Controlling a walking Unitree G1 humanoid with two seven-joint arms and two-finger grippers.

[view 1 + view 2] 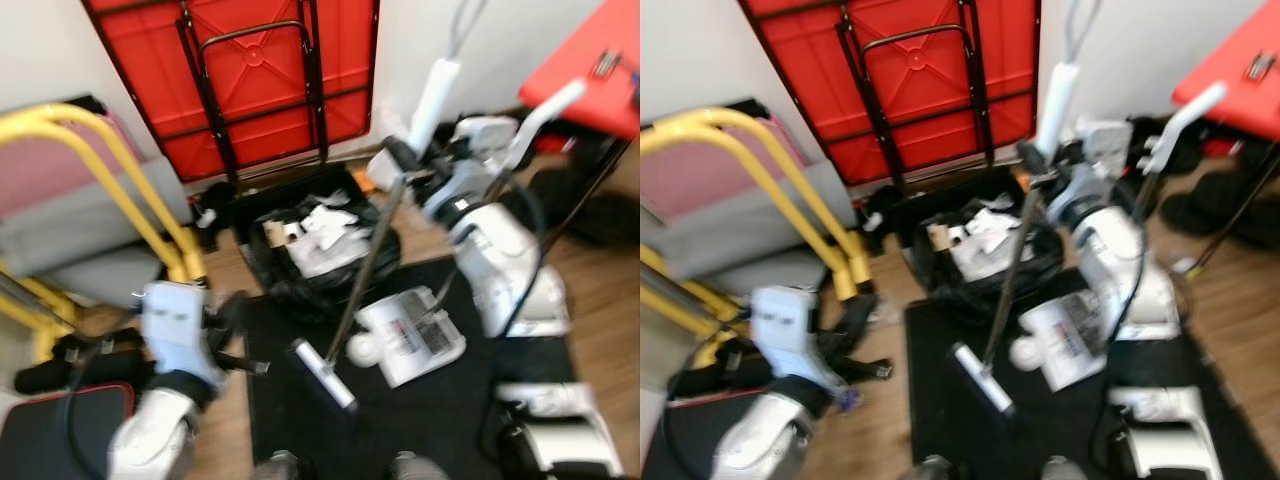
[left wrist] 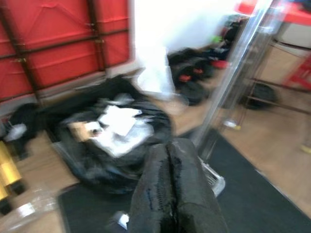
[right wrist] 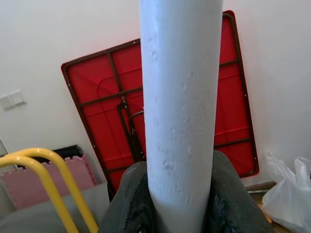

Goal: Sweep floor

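A sweeper with a white grip (image 1: pixel 435 95) and a dark pole (image 1: pixel 365 265) slants down to its flat head (image 1: pixel 325 375), which rests on a black floor mat (image 1: pixel 430 425). My right gripper (image 1: pixel 403 160) is shut on the lower end of the white grip. In the right wrist view the white handle (image 3: pixel 180 97) stands between the black fingers (image 3: pixel 129 204). My left gripper (image 1: pixel 243 345) hangs low at the mat's left edge, shut with nothing in it; its fingers (image 2: pixel 170 189) lie pressed together. A white dustpan lies on the mat beside the head.
A black rubbish bag (image 1: pixel 315 245) full of white paper sits just beyond the mat. A folded red table (image 1: pixel 260 80) leans on the wall. A yellow frame (image 1: pixel 120 170) and grey cushions stand at left; a red table (image 1: pixel 590 60) with dark legs stands at right.
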